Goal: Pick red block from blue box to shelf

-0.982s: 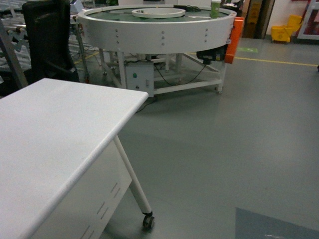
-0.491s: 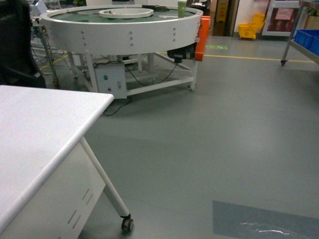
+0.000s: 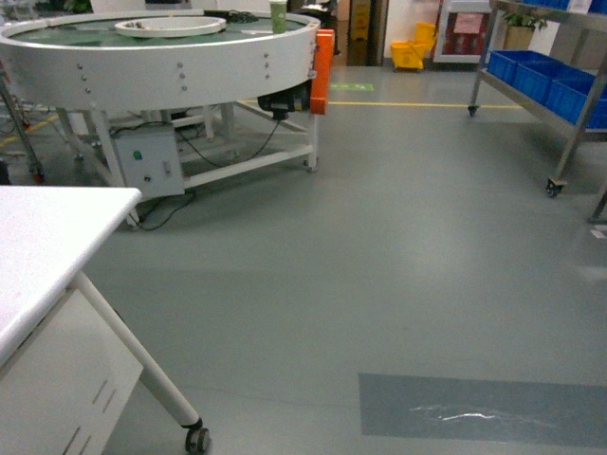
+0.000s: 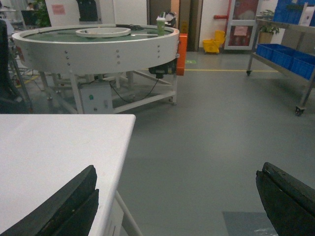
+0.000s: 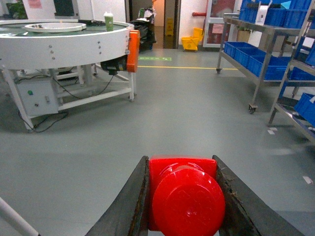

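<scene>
The red block (image 5: 184, 196) fills the bottom of the right wrist view, its round stud facing the camera. My right gripper (image 5: 180, 160) is shut on it, one dark finger pressed to each side. My left gripper (image 4: 178, 169) is open and empty, its fingers (image 4: 74, 201) spread wide over the white table's corner and the floor. A stainless-steel shelf (image 3: 576, 133) (image 5: 257, 73) on casters stands to the right, several metres off across the grey floor. The blue box is out of view. Neither gripper shows in the head view.
A white table (image 3: 47, 237) on a caster leg sits at the near left. A round white conveyor table (image 3: 171, 57) stands behind it. Dark blue crates (image 3: 541, 76) sit on the shelf. A yellow mop bucket (image 3: 410, 55) is by the far doorway.
The head view has swung to the right: the white table and round conveyor slid left, and the steel shelf with blue crates came into view on the right.
</scene>
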### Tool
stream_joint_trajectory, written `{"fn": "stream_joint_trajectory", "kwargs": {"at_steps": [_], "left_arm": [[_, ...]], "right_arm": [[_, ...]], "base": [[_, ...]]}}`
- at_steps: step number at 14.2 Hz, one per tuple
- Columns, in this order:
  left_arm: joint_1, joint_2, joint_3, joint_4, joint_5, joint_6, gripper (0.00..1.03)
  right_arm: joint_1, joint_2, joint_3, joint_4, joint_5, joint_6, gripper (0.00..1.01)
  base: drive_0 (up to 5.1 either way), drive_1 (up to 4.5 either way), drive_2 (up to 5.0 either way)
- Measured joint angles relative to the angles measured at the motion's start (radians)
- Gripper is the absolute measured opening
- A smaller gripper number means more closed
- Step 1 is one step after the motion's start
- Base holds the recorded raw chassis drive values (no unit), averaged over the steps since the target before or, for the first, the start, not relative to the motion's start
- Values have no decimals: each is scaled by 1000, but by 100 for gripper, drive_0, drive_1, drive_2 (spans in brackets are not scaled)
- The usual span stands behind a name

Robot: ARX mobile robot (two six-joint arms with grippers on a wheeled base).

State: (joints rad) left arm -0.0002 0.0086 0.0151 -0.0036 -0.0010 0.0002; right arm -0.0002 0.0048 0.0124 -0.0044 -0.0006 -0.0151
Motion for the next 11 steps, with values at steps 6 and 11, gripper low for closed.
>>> {"fn": "stream_joint_trajectory", "kwargs": {"at_steps": [6,11], "left_arm": [[0,0,0,0,0,0,98],[-1,0,0,4,0,0,98]], "right_arm": [[0,0,0,0,0,0,28],[0,0,0,4,0,0,28]], "base": [[-148,-148,-148],[-50,101,-202]]}}
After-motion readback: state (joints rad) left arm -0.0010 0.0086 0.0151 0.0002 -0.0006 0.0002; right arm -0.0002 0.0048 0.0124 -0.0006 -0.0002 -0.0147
